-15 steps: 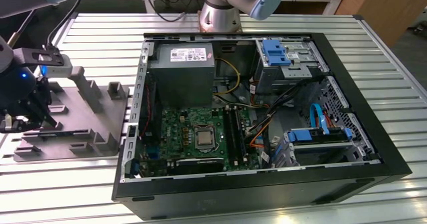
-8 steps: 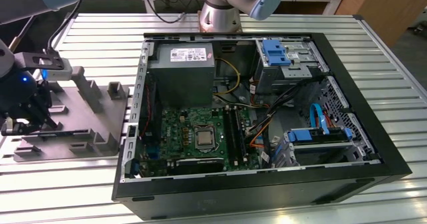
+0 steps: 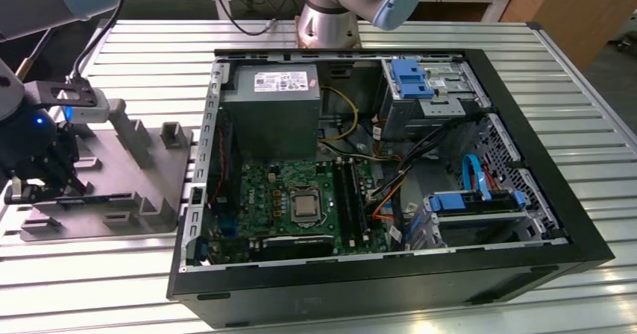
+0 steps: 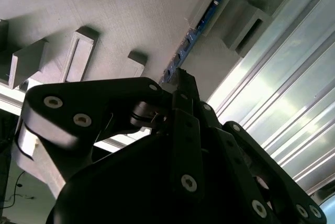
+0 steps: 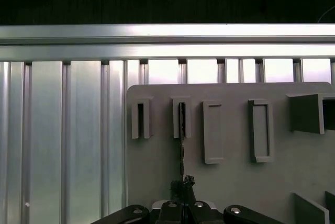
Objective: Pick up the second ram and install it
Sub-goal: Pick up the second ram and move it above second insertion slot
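One ram (image 4: 211, 9): light, stiff, fragile, so hold by edges, not chips. Gripper (image 4: 180, 77) jaws pinch its end, in tray (image 4: 131, 14).

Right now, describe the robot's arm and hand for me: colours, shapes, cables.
The arm is a silver-grey metal tube with pale blue-grey caps on its rounded joints. A black cable runs alongside it down to a small grey box near the wrist. The hand is matte black, built of flat, round-ended linkage bars joined by silver pins.
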Controlling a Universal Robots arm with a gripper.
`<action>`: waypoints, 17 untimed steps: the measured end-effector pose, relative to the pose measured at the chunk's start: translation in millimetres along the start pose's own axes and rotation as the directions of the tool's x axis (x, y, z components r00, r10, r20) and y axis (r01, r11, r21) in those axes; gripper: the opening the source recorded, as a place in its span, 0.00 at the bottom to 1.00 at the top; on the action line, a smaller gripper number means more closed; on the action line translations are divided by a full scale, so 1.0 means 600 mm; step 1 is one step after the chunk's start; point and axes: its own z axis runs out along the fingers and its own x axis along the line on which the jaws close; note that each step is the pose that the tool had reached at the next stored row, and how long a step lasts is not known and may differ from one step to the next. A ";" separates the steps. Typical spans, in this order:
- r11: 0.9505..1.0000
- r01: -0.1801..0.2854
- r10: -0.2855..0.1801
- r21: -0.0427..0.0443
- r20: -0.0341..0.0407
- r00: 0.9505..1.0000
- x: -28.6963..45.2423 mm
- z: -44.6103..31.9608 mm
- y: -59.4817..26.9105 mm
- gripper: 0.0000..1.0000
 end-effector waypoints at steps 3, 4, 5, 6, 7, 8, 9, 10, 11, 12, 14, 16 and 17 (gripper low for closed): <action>1.000 0.000 0.000 0.000 0.000 1.000 0.000 0.000 0.000 0.10; 1.000 0.000 0.000 0.000 0.000 1.000 0.000 0.000 0.000 0.10; 1.000 0.000 0.000 0.000 0.000 1.000 0.000 0.000 0.000 0.11; 1.000 0.000 0.000 0.000 0.000 1.000 0.000 0.000 0.000 0.16; 1.000 0.000 0.000 0.000 0.000 1.000 0.000 0.000 0.000 0.16; 1.000 0.000 0.000 0.000 0.000 1.000 0.000 0.000 0.000 0.23; 1.000 0.000 0.000 0.000 0.000 1.000 0.000 0.000 0.000 0.29; 1.000 0.000 0.000 0.000 0.000 1.000 0.000 0.000 0.000 0.29; 1.000 0.000 0.000 0.000 0.000 1.000 0.000 0.000 0.000 0.36; 1.000 0.001 -0.001 0.000 0.000 1.000 0.000 0.000 0.000 0.36; 1.000 0.008 -0.008 0.001 0.000 1.000 0.000 0.003 0.000 0.36; 1.000 0.015 -0.015 0.001 0.000 1.000 -0.001 0.005 0.001 0.36; 1.000 0.020 -0.020 0.000 -0.001 1.000 -0.001 0.006 0.002 0.36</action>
